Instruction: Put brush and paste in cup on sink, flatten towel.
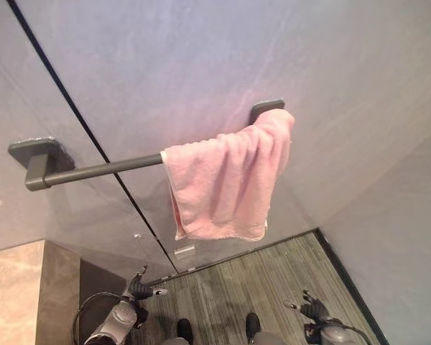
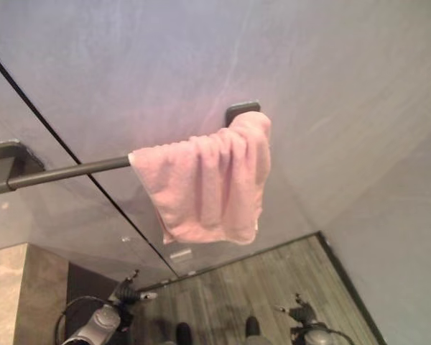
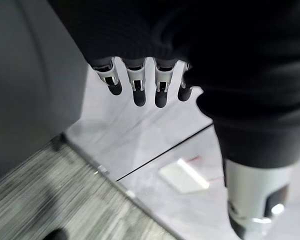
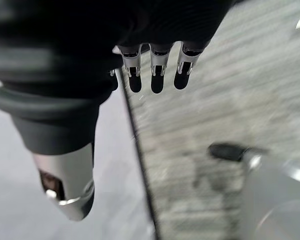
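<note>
left hand (image 3: 140, 85) moving low, empty; towel (image 1: 226, 180) bunched on rail (image 1: 100, 170).

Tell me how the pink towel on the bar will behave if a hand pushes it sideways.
The towel is probably soft and floppy: it hangs in folds. It would likely bunch rather than slide whole, already gathered at one end of the bar.

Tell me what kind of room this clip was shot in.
Most likely a bathroom. A pink towel hangs bunched at one end of a dark wall-mounted towel bar, the walls are large pale grey panels, and the floor below is striped grey. Both hands are low, moving.
</note>
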Motion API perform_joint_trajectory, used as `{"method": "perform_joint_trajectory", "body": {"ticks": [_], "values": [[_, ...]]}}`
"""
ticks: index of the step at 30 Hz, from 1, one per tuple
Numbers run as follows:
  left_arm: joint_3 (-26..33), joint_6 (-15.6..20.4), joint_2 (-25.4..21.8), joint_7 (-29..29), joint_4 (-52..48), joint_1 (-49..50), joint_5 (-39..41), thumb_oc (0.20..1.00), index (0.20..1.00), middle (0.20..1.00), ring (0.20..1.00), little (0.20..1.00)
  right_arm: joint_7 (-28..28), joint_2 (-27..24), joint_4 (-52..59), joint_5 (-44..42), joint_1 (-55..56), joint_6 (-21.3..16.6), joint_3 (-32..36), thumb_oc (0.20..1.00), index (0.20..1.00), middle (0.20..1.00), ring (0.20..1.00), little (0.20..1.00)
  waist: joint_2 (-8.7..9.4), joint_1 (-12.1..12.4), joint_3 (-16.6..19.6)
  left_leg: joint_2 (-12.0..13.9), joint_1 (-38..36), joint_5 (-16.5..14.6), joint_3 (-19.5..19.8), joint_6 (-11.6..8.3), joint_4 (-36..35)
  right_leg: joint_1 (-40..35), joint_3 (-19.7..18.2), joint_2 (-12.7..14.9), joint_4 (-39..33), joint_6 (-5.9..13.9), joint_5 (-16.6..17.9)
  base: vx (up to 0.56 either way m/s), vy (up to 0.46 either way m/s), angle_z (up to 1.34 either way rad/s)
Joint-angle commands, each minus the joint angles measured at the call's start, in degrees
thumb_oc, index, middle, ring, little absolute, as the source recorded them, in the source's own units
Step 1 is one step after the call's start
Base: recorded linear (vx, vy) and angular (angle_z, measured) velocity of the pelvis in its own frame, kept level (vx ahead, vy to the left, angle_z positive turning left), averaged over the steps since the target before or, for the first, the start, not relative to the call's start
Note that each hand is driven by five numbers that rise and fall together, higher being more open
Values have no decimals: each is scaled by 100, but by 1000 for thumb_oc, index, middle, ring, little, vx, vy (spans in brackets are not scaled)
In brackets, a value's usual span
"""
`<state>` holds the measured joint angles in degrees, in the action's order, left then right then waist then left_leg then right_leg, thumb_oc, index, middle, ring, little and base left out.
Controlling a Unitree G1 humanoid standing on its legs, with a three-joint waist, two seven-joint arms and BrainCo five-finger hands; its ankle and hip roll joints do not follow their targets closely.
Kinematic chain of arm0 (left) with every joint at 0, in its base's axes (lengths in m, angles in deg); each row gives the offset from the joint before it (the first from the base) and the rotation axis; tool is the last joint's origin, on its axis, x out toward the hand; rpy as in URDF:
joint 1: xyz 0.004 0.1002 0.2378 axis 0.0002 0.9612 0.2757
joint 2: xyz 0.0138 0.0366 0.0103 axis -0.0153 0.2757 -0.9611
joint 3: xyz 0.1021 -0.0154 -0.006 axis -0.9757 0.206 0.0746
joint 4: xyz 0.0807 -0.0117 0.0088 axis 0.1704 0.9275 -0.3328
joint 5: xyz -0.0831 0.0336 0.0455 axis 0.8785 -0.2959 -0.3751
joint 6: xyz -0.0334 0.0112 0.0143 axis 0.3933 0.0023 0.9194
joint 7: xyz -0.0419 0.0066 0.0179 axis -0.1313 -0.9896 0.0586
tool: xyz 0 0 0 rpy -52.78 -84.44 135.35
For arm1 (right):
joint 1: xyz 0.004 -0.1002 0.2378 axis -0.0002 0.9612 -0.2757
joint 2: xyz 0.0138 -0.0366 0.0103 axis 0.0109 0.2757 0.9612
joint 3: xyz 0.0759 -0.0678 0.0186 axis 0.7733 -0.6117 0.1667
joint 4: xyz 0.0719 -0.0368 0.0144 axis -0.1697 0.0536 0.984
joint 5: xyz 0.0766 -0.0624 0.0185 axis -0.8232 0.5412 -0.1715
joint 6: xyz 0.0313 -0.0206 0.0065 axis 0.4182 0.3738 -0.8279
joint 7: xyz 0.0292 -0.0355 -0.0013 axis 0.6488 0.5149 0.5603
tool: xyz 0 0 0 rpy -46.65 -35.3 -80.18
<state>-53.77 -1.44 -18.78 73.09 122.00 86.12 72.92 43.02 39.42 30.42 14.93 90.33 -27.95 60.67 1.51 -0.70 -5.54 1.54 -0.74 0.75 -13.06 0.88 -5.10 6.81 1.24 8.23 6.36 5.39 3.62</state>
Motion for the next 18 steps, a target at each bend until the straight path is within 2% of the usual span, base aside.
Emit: {"method": "perform_joint_trajectory", "body": {"ticks": [1, 9, 10, 13, 18], "values": [[-19, 280, -282, -216, -568, 55, -71, 1000, 1000, 1000, 1000, 1000, 208, -222, 415, -489, 87, -331, -47, 1000, 1000, 1000, 1000, 1000, 85, 55, 208, 43, 396, 227, 547, -279, 483, -127, -680, -541, -15, 303, -27, 74, 56, 47], [46, 415, -556, -491, -1610, 473, 103, 1000, 1000, 1000, 1000, 1000, 362, -548, 557, -712, 211, -395, 295, 1000, 1000, 1000, 1000, 1000, 149, 94, 238, -20, 200, 284, 729, -325, 477, -422, -373, -436, -274, 330, 132, 75, -31, 44], [81, 591, -891, -786, -2283, 908, 239, 1000, 1000, 1000, 1000, 1000, 537, -872, 727, -935, 359, -500, 693, 1000, 1000, 1000, 1000, 1000, 158, 115, 301, 22, 111, 327, 770, -371, 447, -544, -310, -459, -339, 312, 132, 92, -78, 2], [22, 669, -1103, -936, -2487, 1084, 218, 1000, 1000, 1000, 1000, 1000, 687, -1045, 761, -1065, 408, -549, 836, 1000, 1000, 1000, 1000, 1000, 165, 114, 320, 54, 48, 344, 833, -404, 405, -617, -249, -487, -358, 285, 86, 75, -98, 10], [29, 911, -1728, -1132, -3106, 1320, 403, 1000, 1000, 1000, 1000, 1000, 848, -1687, 1208, -1352, 464, -709, 1176, 1000, 1000, 1000, 1000, 1000, 159, 128, 338, 159, -12, 459, 967, -529, 264, -700, -54, -543, -437, 220, -34, 29, -103, 10]]}}
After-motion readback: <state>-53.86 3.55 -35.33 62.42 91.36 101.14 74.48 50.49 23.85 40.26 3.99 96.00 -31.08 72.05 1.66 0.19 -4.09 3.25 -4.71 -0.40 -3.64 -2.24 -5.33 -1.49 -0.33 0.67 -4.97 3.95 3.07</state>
